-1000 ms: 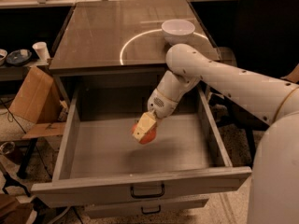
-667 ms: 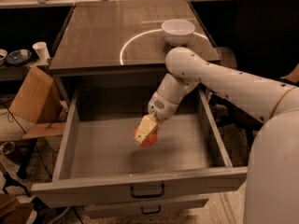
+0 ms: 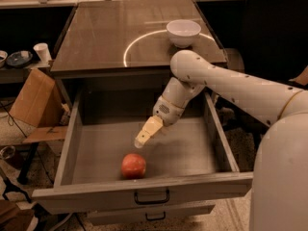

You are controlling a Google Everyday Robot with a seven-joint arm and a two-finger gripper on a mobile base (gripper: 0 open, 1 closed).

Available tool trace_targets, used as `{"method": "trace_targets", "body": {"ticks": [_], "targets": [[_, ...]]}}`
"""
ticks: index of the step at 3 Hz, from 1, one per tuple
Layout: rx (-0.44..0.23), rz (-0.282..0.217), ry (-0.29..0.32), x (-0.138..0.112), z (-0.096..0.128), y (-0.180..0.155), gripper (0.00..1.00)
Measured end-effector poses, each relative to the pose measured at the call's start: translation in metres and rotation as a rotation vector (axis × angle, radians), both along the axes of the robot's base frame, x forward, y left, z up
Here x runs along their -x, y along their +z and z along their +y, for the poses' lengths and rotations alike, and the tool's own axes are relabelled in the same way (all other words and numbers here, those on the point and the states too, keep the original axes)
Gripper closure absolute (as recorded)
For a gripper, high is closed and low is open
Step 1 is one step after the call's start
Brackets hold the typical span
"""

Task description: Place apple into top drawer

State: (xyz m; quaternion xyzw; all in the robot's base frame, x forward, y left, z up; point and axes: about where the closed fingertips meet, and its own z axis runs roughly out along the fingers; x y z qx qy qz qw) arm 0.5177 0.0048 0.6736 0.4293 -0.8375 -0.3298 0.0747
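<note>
The apple [image 3: 133, 165], round and red-orange, lies on the floor of the top drawer [image 3: 96, 148], near its front and left of centre. The drawer is pulled wide open, with its dark loop handle [image 3: 151, 197] on the front. My gripper [image 3: 144, 135] hangs inside the drawer, a little above and to the right of the apple, apart from it. It holds nothing. The white arm reaches in from the right.
A white bowl [image 3: 183, 32] stands on the cabinet top [image 3: 110, 37] at the back right. A narrower drawer front [image 3: 151, 214] sits below the open drawer. A cardboard box [image 3: 33, 100] leans at the left, with a white cup [image 3: 42, 52] and dishes on a low shelf behind it.
The apple was in my gripper above the drawer floor; now it lies on the floor nearer the front. My gripper has let go.
</note>
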Motion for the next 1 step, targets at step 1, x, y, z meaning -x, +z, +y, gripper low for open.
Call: {"method": "trace_targets", "body": {"ticks": [1], "targets": [[0.000, 0.000, 0.000, 0.0000, 0.0000, 0.0000, 0.00]]}}
